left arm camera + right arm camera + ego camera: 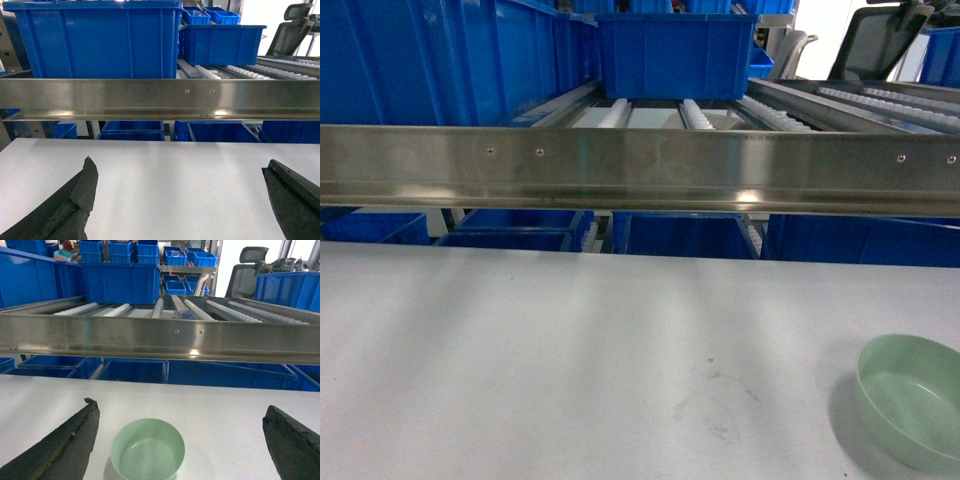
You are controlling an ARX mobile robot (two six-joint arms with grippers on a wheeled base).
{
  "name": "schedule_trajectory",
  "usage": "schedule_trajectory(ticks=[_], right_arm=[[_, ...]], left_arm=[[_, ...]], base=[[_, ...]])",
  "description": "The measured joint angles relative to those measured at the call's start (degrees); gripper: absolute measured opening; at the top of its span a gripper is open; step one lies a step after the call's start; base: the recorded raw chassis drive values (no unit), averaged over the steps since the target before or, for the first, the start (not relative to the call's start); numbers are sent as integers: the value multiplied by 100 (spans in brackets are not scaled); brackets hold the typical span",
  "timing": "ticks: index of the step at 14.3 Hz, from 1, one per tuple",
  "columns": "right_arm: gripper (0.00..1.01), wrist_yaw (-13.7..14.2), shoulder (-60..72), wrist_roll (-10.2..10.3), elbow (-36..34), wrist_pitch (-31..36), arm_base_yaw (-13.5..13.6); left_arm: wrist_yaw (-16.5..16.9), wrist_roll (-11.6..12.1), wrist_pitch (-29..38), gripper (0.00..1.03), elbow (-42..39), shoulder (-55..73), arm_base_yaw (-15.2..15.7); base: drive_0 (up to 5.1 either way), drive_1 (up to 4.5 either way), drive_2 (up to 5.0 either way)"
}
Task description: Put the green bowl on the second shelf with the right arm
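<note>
a plain white desk [570,350] fills the lower half of the head view, matte and bare save for a faint ring-shaped smudge [718,405] right of centre. the small round pale mint-green plastic bowl [912,413] sits upright on the desk at the near right corner of that view, partly cut by the frame edge, its inside smooth and unmarked.

beyond the desk's far edge runs a long brushed stainless-steel rail [640,168], the front lip of a roller shelf [695,112] whose white roller tracks slope back behind it. a large blue plastic crate [675,55] stands on those rollers near the middle, and a bigger blue crate [97,40] sits to the left. more blue crates [690,235] fill the level under the rail. a black office chair [244,275] stands in the background on the right.

in the right wrist view the right pincer [180,440] hangs over the desk with its two dark fingers [65,440] spread wide, holding nothing; the bowl lies between them, nearer the left finger and touching neither. in the left wrist view the left pincer [180,200] is likewise spread wide over bare desk, nothing between its fingers [65,205].
</note>
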Motion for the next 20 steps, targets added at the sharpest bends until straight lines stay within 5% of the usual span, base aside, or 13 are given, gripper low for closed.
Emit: schedule_trajectory(ticks=[16,20], right_arm=[[98,0,0,0,0,0,0],[98,483,723,-68,-2,931,601]], left_arm=[[0,0,0,98,0,0,0],[0,0,0,98,0,0,0]], base=[[0,0,0],[0,0,0]])
